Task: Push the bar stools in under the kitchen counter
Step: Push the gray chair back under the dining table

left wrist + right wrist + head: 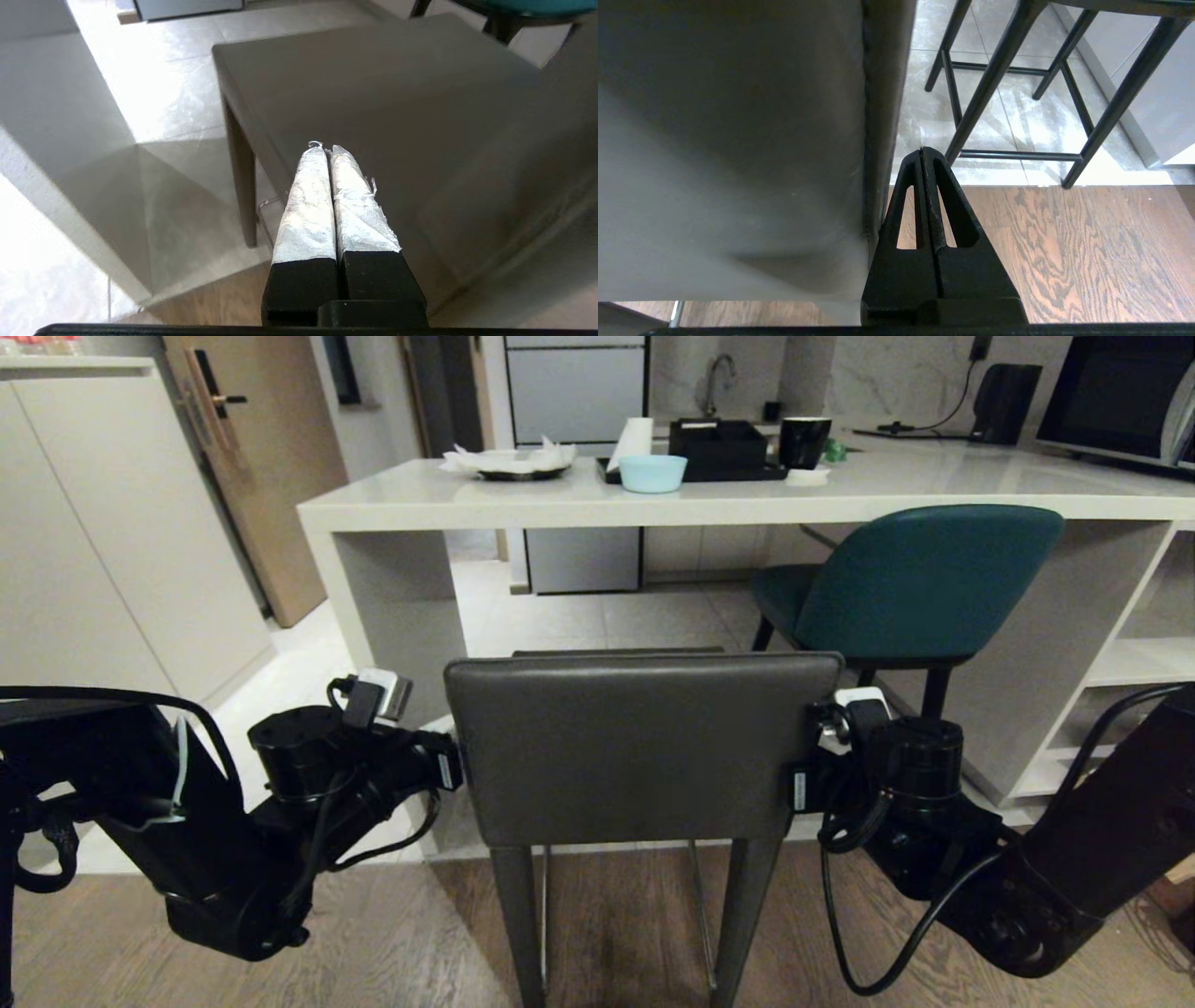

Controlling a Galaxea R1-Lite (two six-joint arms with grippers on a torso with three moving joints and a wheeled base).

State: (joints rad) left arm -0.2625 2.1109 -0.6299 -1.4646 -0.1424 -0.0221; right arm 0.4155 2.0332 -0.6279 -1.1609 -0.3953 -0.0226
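Note:
The dark grey bar stool (644, 747) stands in front of me on the wood floor, its low back facing me and its seat (397, 93) short of the kitchen counter (560, 506). The teal bar stool (924, 579) sits farther right, its seat partly under the counter and its slim black legs (994, 70) on the tiles. My left arm (308, 765) reaches past the back's left edge. There the left gripper (325, 148) is shut and empty over the seat's left side. My right arm (924, 765) flanks the back's right edge (878, 140), with the right gripper (922, 151) shut beside it.
The counter's slab side panel (46, 116) stands left of the grey stool. On the counter are a light blue bowl (652, 472), a black tray (719, 453), a black mug (805, 441) and a plate of paper (513, 462). Open shelves (1139, 663) close the right side.

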